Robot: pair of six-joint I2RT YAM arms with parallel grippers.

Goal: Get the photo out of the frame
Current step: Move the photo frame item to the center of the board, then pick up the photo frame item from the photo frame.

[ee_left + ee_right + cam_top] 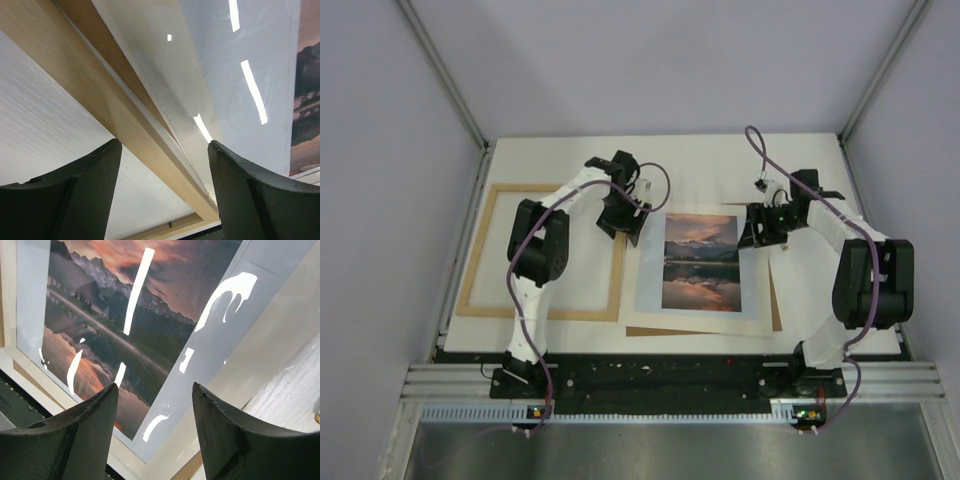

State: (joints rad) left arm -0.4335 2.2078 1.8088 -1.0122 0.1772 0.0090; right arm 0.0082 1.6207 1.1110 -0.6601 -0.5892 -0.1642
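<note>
- Photo point(701, 262): a white sheet bearing a sunset mountain print. It lies flat near the middle of the table point(720, 160), outside the frame. It rests on a cream sheet point(695, 322), which in turn lies over a brown board point(775, 300).
- Frame point(490, 250): a light-wood rectangle lying flat to the left of the photo. We see bare table through its opening. Its right rail sits just beside the cream sheet's left edge.
- Left gripper point(628, 222): we see the fingers point(250, 195) spread apart and holding nothing. In the left wrist view the frame's rail point(100, 100) runs below the gap.
- Right gripper point(755, 228): the fingers point(75, 435) are likewise parted and empty. They are poised at the photo's upper right edge, with the print point(125, 325) showing below.
</note>
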